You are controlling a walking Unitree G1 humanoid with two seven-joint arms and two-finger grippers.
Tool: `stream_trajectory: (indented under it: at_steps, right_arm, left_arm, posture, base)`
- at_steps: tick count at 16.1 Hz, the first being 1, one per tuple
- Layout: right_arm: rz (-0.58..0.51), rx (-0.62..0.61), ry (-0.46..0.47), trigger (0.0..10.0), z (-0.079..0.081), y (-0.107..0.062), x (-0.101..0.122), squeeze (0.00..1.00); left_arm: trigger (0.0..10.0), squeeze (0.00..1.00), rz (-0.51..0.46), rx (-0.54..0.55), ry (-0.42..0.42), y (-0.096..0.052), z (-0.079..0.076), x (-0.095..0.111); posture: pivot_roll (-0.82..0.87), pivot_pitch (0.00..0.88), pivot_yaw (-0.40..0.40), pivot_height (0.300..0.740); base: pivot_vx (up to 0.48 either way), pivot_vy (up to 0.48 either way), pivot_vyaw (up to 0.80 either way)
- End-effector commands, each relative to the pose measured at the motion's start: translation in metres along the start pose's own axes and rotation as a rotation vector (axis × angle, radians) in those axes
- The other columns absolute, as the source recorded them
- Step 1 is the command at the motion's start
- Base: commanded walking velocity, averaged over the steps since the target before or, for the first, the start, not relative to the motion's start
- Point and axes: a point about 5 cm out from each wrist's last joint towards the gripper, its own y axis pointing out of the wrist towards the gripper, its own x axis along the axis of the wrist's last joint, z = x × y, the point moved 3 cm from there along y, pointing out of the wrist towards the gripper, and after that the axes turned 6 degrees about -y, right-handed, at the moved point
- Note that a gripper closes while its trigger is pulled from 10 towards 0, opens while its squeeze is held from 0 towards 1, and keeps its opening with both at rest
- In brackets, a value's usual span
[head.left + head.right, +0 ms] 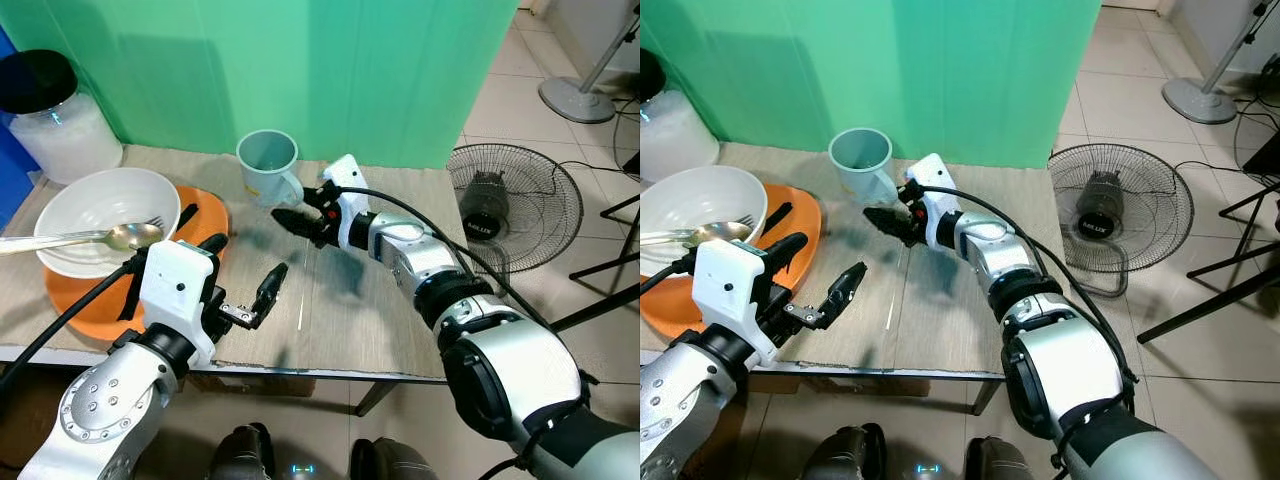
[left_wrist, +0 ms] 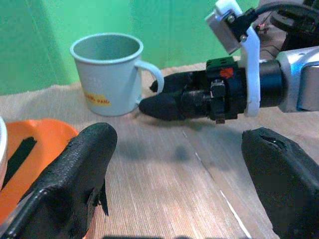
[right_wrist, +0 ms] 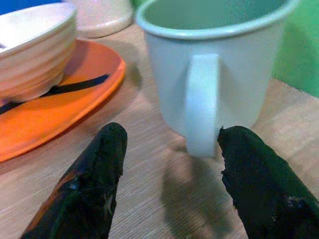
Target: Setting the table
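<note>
Right wrist view puts us right at the mug, and our right gripper has its two black fingers spread apart, one on each side of the handle, with nothing between them yet! The mug stands upright near the back edge of the table, just in front of the green backdrop, well apart from our left gripper, which hovers with its fingers open over the near part of the tabletop beside the orange plate. To do this well, we judge we should ease forward until the handle sits deep between the pads, keep the wrist level, and close squarely on the loop's flat sides, not its rounded edge, which looks smooth and likely to slip. The mug is pale blue-green, glossy, tapered towards its base, with a small yellow label low on its side. The table has a woven, woodgrain-like surface. On the plate sits a ribbed white bowl with a shiny metal spoon and a fork laid across it.
</note>
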Motion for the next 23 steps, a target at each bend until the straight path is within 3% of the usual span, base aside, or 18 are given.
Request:
stream_trajectory:
  at_steps: [1,7,19,21,22,23]
  right_arm:
    - [-0.009,-0.031,0.032,0.0,-0.001,-0.001,-0.003,0.00]
    - [-0.054,-0.060,0.095,0.0,0.003,0.001,-0.006,0.00]
    - [-0.077,-0.098,0.108,0.0,0.005,0.002,-0.010,0.00]
    - [-0.126,-0.085,0.092,0.0,0.002,-0.002,-0.003,0.00]
    - [-0.216,-0.072,0.066,0.0,-0.007,-0.014,0.010,0.00]
    - [-0.231,-0.069,0.056,0.0,-0.009,-0.018,0.012,0.00]
  left_arm:
    - [10.0,0.00,0.001,-0.006,0.008,-0.001,-0.001,-0.001]
    - [10.0,0.00,-0.005,-0.003,0.013,0.000,0.000,-0.001]
    - [10.0,0.00,-0.011,0.009,0.017,0.002,0.002,-0.001]
    - [10.0,0.00,-0.018,0.009,0.019,0.003,0.003,0.000]
    - [10.0,0.00,-0.028,0.005,0.021,0.006,0.002,0.001]
    - [10.0,0.00,-0.032,0.004,0.019,0.007,0.001,0.001]
  posture:
    - [-0.02,0.167,-0.017,0.740]
    - [-0.02,0.155,-0.017,0.740]
    - [-0.02,0.143,-0.013,0.740]
    - [-0.02,0.132,-0.007,0.740]
    - [-0.03,0.118,0.001,0.740]
    - [-0.03,0.116,0.003,0.740]
  base:
    - [0.000,0.000,0.00]
    - [0.000,0.000,0.00]
    - [0.000,0.000,0.00]
    - [0.000,0.000,0.00]
    - [0.000,0.000,0.00]
    - [0.000,0.000,0.00]
